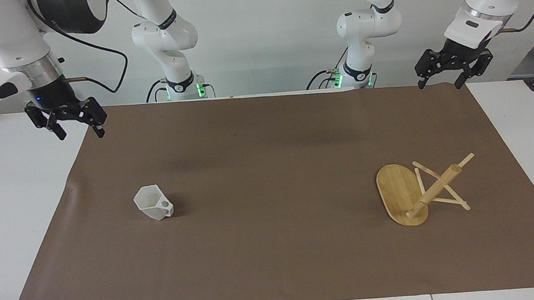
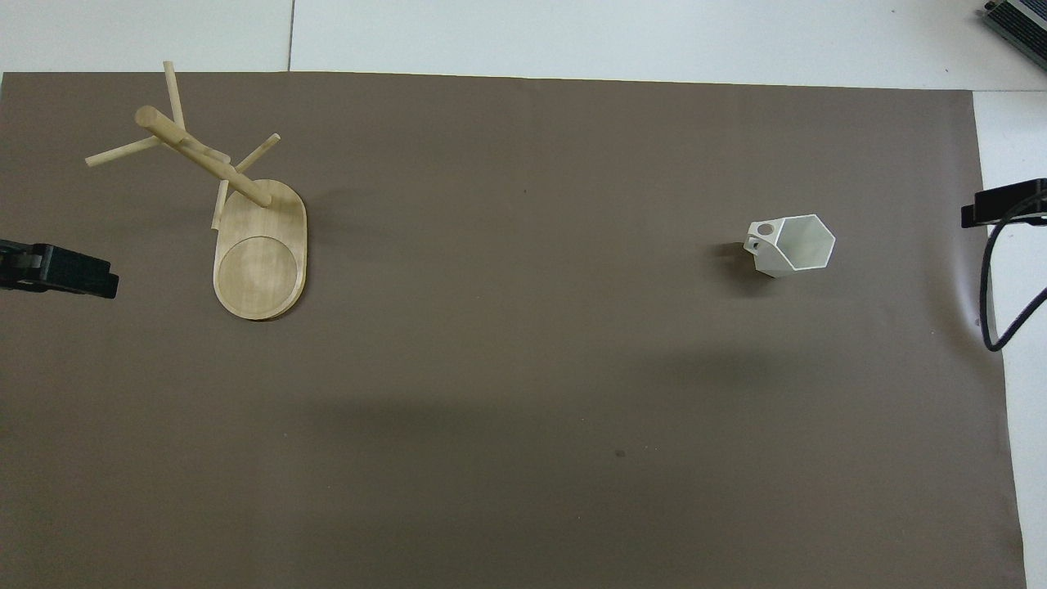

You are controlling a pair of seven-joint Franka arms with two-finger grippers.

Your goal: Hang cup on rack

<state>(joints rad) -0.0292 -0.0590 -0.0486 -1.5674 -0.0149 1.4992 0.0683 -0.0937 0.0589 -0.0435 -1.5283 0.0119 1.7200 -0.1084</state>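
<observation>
The cup (image 1: 153,203) stands upright on the brown mat (image 1: 268,169) toward the right arm's end of the desk. The rack (image 1: 416,193) stands toward the left arm's end. Both the left gripper (image 1: 440,78) and the right gripper (image 1: 79,128) hang empty, fingers spread, over the mat's left and right sides.

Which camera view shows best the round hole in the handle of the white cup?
The overhead view: on the cup, the handle's hole faces up and reads as a clear circle. The facing view shows the cup from lower, so the hole looks smaller and flattened.
</observation>
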